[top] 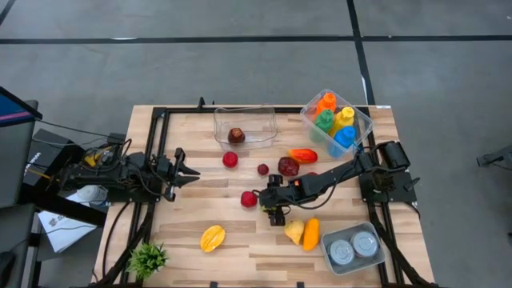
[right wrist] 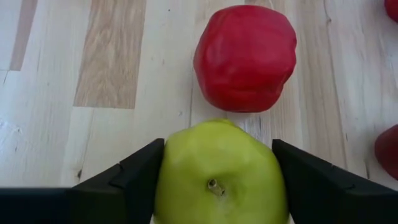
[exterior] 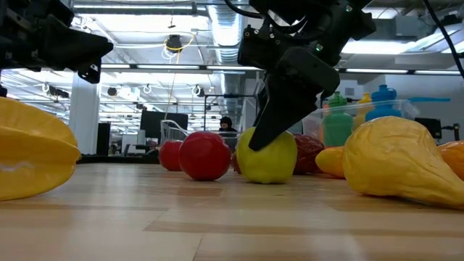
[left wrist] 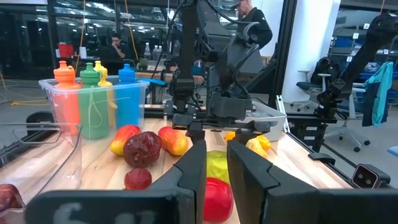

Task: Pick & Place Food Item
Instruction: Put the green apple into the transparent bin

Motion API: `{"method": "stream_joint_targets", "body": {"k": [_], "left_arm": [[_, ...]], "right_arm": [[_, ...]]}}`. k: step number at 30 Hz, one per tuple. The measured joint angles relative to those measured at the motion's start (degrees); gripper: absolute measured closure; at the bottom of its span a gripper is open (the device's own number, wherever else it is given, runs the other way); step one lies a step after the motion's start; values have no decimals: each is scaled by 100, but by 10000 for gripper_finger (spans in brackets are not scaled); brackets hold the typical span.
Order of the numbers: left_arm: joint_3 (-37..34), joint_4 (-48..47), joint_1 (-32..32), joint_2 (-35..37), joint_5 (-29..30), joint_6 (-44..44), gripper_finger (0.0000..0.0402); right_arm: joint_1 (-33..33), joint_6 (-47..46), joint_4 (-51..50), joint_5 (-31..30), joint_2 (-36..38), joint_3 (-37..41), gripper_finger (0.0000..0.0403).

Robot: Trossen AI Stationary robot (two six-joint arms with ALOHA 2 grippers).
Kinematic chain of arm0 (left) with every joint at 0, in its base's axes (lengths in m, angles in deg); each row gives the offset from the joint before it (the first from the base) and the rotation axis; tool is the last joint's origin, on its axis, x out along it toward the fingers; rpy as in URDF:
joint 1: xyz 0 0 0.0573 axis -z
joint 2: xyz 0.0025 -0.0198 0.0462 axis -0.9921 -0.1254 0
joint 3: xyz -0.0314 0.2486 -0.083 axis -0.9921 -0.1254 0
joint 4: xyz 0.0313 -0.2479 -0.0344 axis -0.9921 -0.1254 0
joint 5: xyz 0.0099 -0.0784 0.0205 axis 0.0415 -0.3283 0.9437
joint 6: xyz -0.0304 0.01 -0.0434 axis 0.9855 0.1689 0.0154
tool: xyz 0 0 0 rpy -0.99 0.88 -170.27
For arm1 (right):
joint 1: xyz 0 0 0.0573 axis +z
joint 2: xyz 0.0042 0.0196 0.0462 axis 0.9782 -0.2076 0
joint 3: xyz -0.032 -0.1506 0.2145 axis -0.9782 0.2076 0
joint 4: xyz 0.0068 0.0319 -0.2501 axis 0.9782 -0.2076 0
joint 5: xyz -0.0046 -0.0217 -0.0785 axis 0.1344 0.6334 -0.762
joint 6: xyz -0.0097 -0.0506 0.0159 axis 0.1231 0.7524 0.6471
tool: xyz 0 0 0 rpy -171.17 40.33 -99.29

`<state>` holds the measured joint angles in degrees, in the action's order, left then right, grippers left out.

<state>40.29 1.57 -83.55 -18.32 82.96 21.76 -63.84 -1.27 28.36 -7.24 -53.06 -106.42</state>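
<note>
A yellow-green apple sits on the wooden table, stem up, just right of a red apple. My right gripper stands over the green apple near the table's middle, closed on its sides. In the low view the green apple rests with its bottom on the table under the dark fingers. My left gripper waits at the table's left, its fingers a narrow gap apart and empty. My right gripper pinches the green apple between its two fingers, one on each side at the apple's widest part. The fingers come from above, slanting down from the table's right. The apple stands upright, stem up, its bottom on the table.
A clear tub with a dark fruit stands at the back. A bin of coloured bottles is at the back right, a tray of cans at the front right. Other fruit lies around: pear, orange piece, star fruit.
</note>
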Motion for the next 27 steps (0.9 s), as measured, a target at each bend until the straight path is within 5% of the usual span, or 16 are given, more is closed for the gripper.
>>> {"method": "stream_joint_targets", "body": {"k": [12, 27], "left_arm": [[0, 7, 0, 0, 3, 0, 348], [0, 19, 0, 0, 3, 0, 348]], "right_arm": [[90, -26, -67, 11, 186, 44, 152], [380, 223, 404, -327, 1302, 28, 152]]}}
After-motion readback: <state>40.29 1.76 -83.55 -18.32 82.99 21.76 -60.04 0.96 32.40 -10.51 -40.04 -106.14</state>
